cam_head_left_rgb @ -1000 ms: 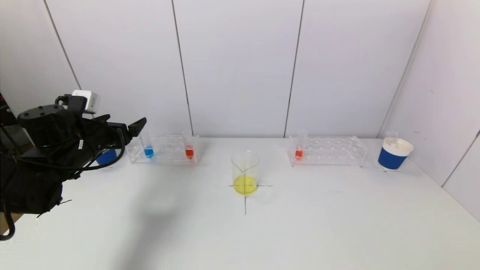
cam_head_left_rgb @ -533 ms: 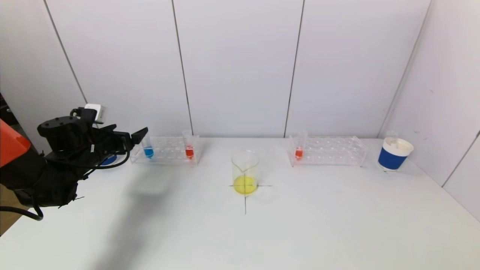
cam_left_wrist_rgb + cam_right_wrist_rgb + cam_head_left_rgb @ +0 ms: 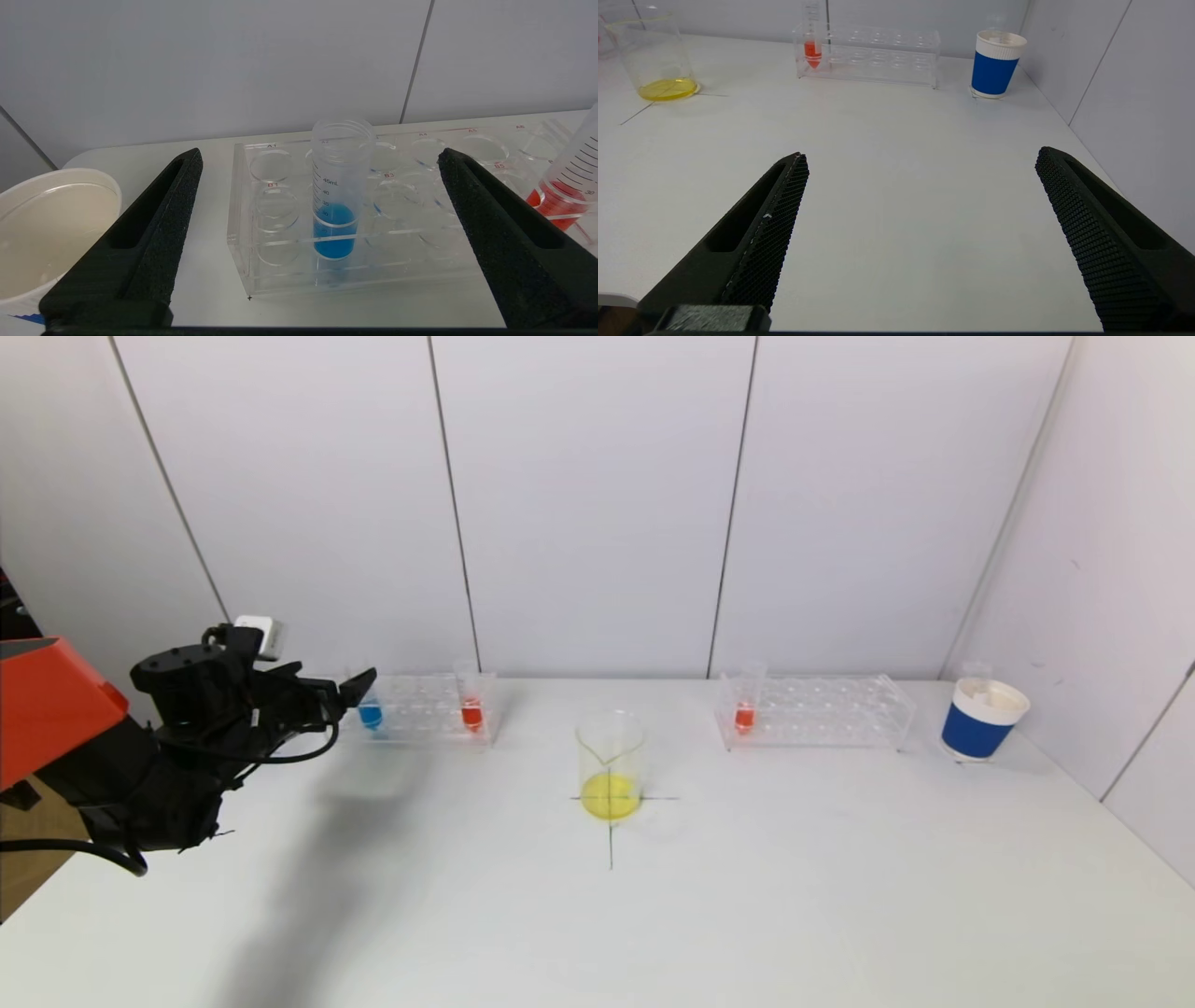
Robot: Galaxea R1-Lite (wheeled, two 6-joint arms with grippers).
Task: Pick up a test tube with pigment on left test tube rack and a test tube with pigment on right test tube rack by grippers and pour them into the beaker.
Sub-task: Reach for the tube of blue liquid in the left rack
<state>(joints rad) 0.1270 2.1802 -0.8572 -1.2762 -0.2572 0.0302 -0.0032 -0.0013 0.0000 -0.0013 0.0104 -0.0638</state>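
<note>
Left gripper [image 3: 320, 233] fingers [image 3: 154, 224] wide apart, blue tube [image 3: 337, 196] centred between, beyond tips, upright in left rack [image 3: 261, 275]. Risk: finger clips neighbouring red tube [image 3: 567, 186] or rack, shifting it. Right gripper [image 3: 920, 233] apart, idle, far from right rack [image 3: 878, 46].

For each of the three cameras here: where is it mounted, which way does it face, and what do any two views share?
Head view: high on the torso, looking down at the white table; left gripper shows.
Left wrist view: behind open black fingers, facing the blue-liquid test tube in the clear left rack.
Right wrist view: low over the table, open right gripper facing the clear right rack.
Shared: head and right wrist views both show the glass beaker of yellow liquid.
</note>
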